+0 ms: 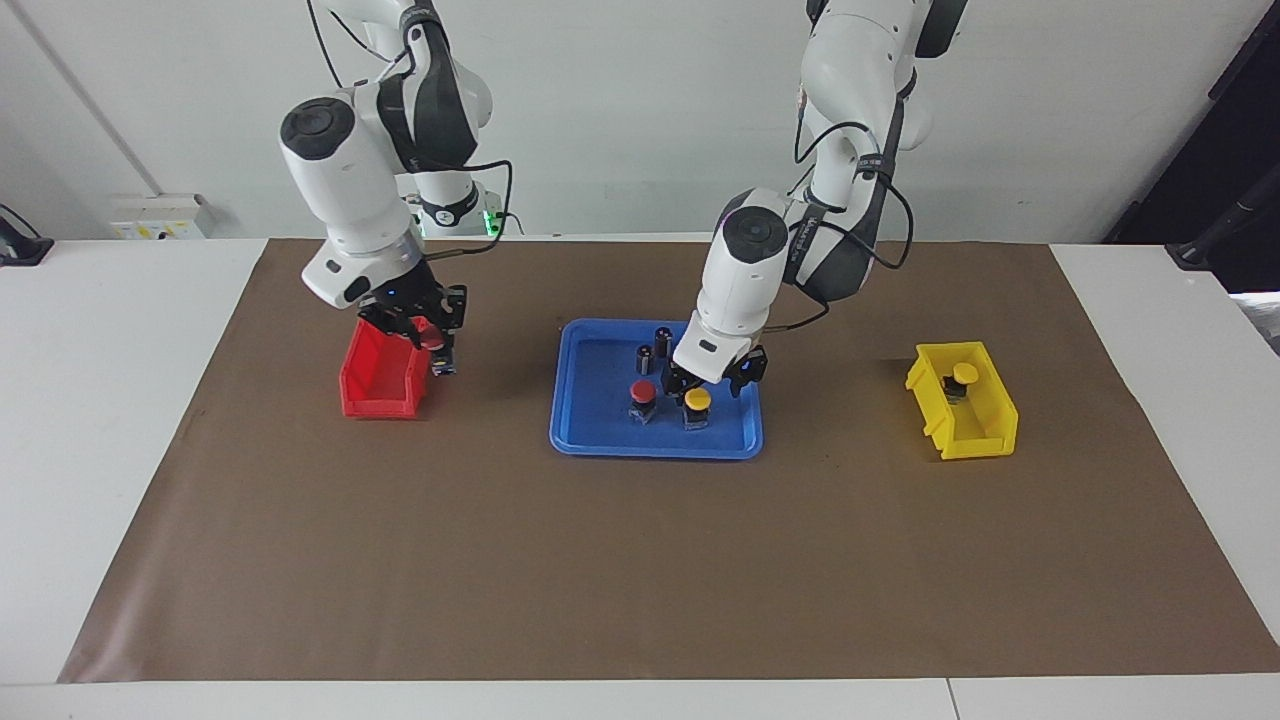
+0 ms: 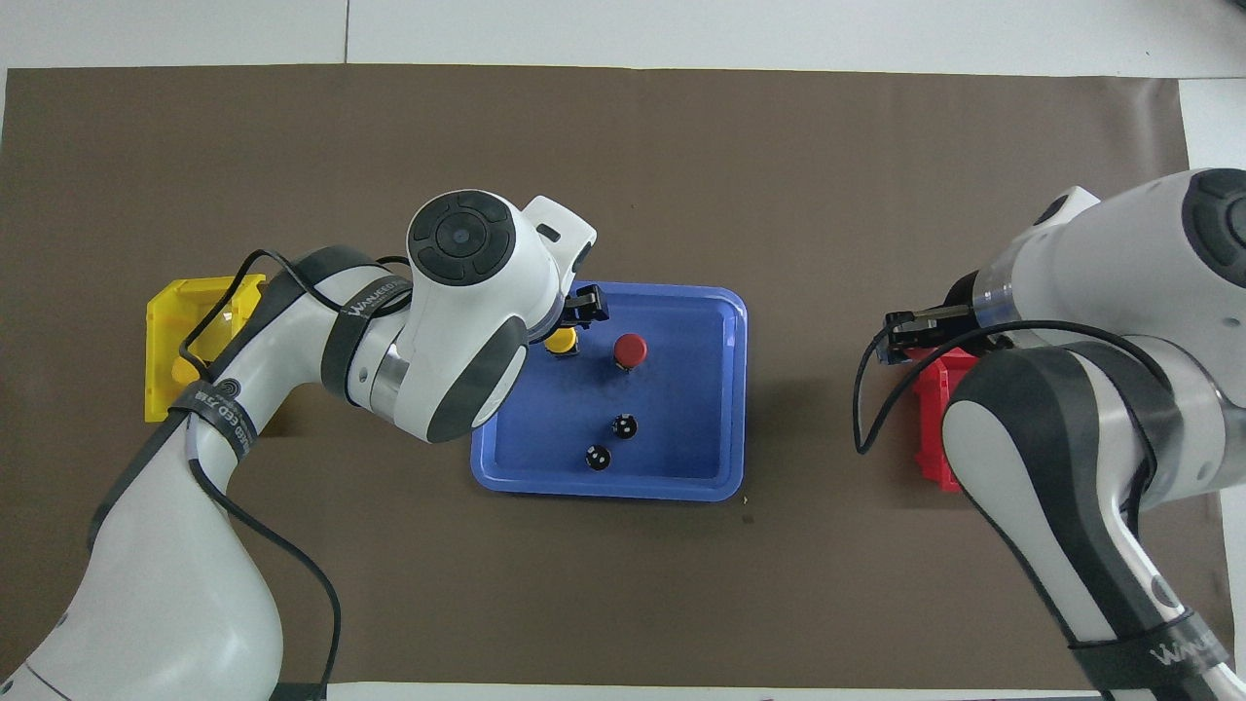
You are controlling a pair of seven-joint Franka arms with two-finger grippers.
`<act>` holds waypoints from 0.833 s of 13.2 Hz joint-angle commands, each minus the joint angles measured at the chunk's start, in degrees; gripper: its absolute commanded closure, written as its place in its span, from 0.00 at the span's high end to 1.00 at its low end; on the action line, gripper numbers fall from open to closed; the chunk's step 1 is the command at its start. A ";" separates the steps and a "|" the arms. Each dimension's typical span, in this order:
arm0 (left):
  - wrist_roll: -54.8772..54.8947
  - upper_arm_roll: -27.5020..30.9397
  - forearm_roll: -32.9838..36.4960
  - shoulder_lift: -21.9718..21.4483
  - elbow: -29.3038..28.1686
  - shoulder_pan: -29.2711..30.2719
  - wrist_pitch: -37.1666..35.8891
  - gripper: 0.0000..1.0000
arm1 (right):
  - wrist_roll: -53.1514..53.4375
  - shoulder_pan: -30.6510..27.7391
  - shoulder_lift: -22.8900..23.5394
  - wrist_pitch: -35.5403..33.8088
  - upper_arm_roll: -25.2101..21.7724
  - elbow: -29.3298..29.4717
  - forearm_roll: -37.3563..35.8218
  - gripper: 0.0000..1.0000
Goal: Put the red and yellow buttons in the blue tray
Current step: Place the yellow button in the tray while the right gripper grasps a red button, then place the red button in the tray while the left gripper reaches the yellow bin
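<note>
The blue tray (image 1: 585,440) holds a red button (image 1: 643,392) and a yellow button (image 1: 698,399), both upright. My left gripper (image 1: 712,379) is open just above the yellow button. My right gripper (image 1: 432,345) is shut on a second red button (image 1: 433,338), held over the red bin's (image 1: 378,385) edge toward the tray. A second yellow button (image 1: 964,375) sits in the yellow bin (image 1: 985,425). In the overhead view the tray (image 2: 737,389) shows the red button (image 2: 630,349) and the yellow button (image 2: 560,341), partly under my left gripper (image 2: 576,319).
Two dark capless cylinders (image 1: 645,357) (image 1: 663,340) stand in the tray, nearer to the robots than the buttons. The red bin is toward the right arm's end of the brown mat (image 1: 640,570), the yellow bin toward the left arm's end.
</note>
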 commanded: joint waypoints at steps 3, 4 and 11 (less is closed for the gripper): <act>13.73 0.86 4.42 -8.26 -2.81 9.27 -9.53 1.00 | 12.36 6.67 9.54 -0.60 -0.15 12.31 1.18 0.26; 18.91 0.86 4.42 -9.14 -2.63 12.00 -11.28 1.00 | 14.48 8.25 10.08 0.18 -0.15 12.50 1.18 0.26; 47.85 0.86 3.99 -13.81 -3.25 32.57 -12.27 1.00 | 16.70 13.18 13.85 9.68 -0.15 7.23 1.18 0.26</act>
